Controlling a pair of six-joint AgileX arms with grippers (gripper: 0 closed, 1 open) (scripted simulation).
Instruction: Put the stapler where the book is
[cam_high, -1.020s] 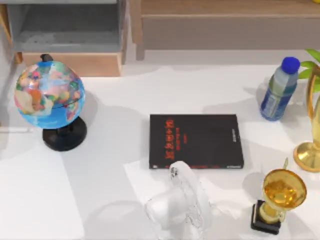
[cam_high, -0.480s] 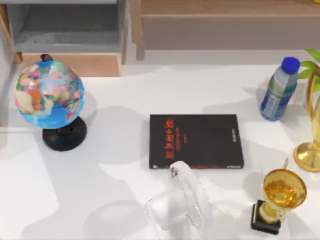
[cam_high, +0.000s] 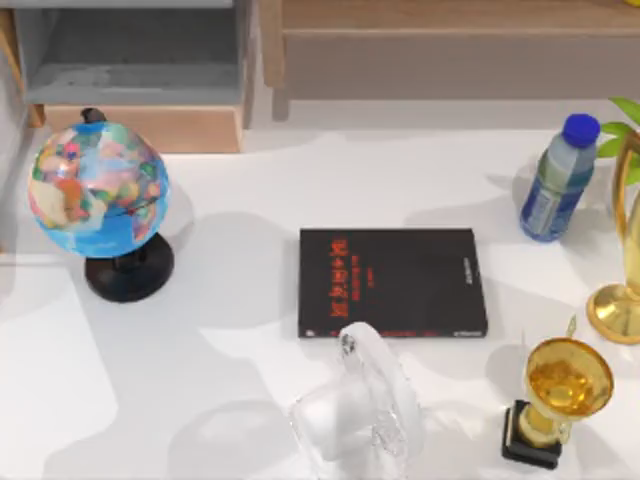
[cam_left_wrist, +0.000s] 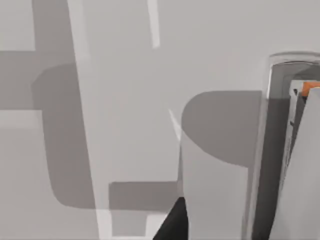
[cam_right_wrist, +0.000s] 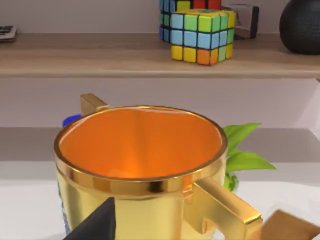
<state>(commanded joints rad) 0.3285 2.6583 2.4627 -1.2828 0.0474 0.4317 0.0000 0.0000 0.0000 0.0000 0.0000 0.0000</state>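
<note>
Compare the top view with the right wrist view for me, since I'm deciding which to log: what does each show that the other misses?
Top view alone: the book flat mid-table, a globe at the left, a translucent fan just in front of the book.
Right wrist view alone: a colour cube on a wooden shelf, seen past the cup's rim.
Shared: the gold trophy cup and green plant leaves.
</note>
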